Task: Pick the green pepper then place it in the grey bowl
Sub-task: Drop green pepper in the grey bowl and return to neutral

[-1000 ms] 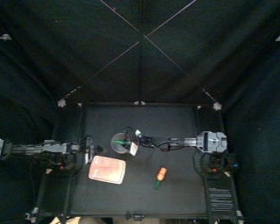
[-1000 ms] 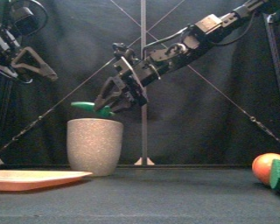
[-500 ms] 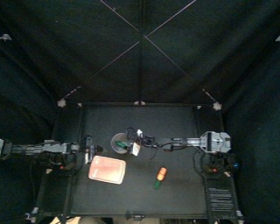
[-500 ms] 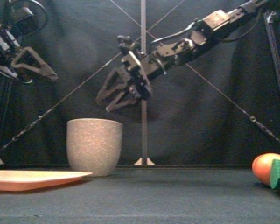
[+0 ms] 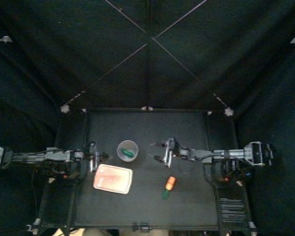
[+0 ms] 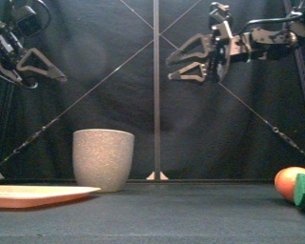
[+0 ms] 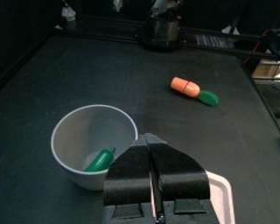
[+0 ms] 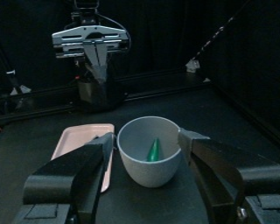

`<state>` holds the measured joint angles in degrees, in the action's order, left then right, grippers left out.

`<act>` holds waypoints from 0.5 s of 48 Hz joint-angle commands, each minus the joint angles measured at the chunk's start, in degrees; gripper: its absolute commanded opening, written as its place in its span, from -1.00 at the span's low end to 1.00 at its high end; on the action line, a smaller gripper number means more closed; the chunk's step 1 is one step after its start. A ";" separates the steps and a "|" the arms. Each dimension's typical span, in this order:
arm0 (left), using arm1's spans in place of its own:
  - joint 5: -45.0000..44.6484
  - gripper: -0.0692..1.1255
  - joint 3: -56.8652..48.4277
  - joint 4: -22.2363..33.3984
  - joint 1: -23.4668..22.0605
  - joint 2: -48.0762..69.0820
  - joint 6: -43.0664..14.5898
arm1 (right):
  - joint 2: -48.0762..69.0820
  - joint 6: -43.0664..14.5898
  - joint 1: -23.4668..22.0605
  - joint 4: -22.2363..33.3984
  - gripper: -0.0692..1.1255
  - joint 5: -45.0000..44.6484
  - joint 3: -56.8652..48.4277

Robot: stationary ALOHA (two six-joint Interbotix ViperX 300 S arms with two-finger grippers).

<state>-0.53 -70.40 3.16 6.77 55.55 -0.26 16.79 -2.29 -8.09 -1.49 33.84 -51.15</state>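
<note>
One green toy pepper lying inside tall grey speckled cup, right gripper jaws apart, empty, left gripper jaws pressed together

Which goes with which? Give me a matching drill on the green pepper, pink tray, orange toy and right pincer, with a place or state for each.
1. green pepper
2. pink tray
3. orange toy
4. right pincer

A. open, raised above the table
B. lying on the table to the tray's right
C. inside the grey bowl
D. flat on the table, directly in front of the bowl

Pairs: 1-C, 2-D, 3-B, 4-A.
</note>
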 commanded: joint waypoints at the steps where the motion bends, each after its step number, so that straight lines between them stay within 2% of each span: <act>1: 3.60 -0.85 1.67 -0.97 0.79 -0.09 -0.09 | 3.52 0.09 0.18 0.18 0.69 2.64 -3.25; 11: 8.09 -0.85 0.88 -1.67 1.05 -0.09 -0.09 | 4.75 0.35 0.18 0.88 0.69 2.64 -6.15; 24: 8.53 -0.85 0.53 -1.76 1.32 -0.09 0.00 | 4.75 0.09 0.18 2.81 0.69 2.55 -7.12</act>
<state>7.47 -70.66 1.58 7.91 55.55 -0.26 20.30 -2.11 -8.00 1.14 35.95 -58.71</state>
